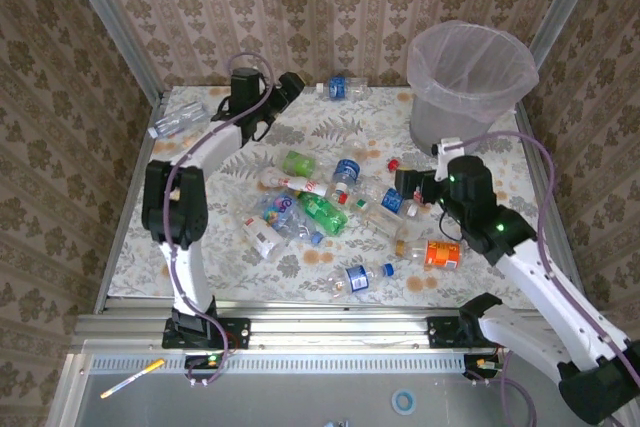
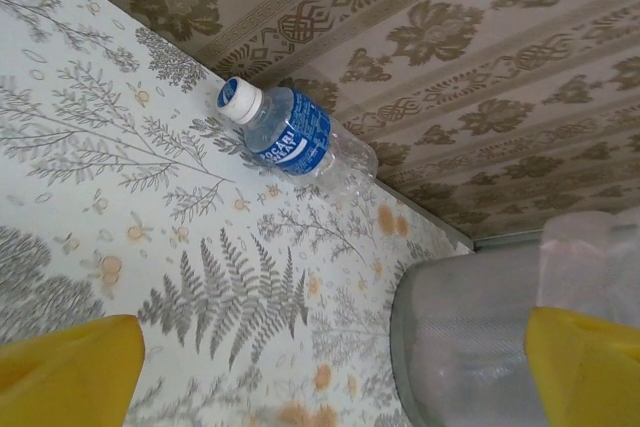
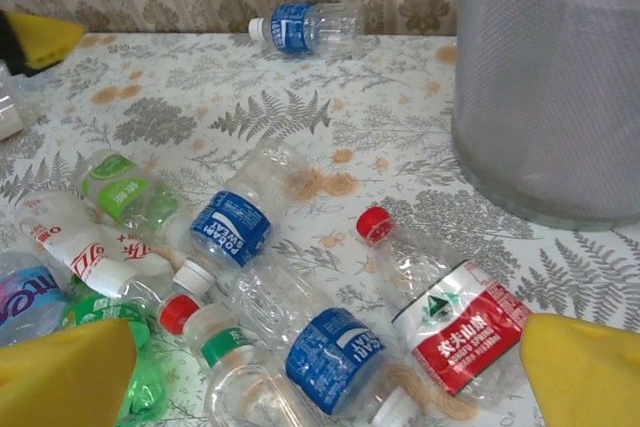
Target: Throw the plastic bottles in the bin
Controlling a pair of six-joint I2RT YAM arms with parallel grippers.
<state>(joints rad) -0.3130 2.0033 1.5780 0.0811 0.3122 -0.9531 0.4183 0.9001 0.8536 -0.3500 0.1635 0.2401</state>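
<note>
1. The left gripper (image 1: 290,90) stands wide and empty at the far side of the table (image 1: 135,247). Its yellow fingers (image 2: 60,372) are spread well apart above the fern-patterned top.
2. Just beyond it, a clear bottle with a blue label (image 2: 295,137) lies on its side against the far wall, with its white cap pointing left.
3. The right gripper (image 1: 410,187) is also wide and holds nothing. It hangs over the right edge of the heap, where a red-labelled bottle (image 3: 455,319) and a blue-labelled one (image 3: 335,347) lie below its open jaws.
4. The other plastic bottles (image 1: 325,209) lie scattered mid-table, all on their sides. An orange one (image 1: 440,252) is at the near right, and a clear one (image 1: 180,122) is at the far left.
5. The bin (image 1: 450,117) stands upright in the far right corner, lined with a bag, to the right of the far bottle.
6. The bottles look empty, so they are probably very light. Their walls look thin and likely to buckle under a hard squeeze, and their smooth, round bodies may roll or slip away from a nudge.
7. The best hold is probably across the body at the label, with the fingers square to the bottle's length. The shoulder near the cap would also serve, as the plastic there is likely stiffer.
</note>
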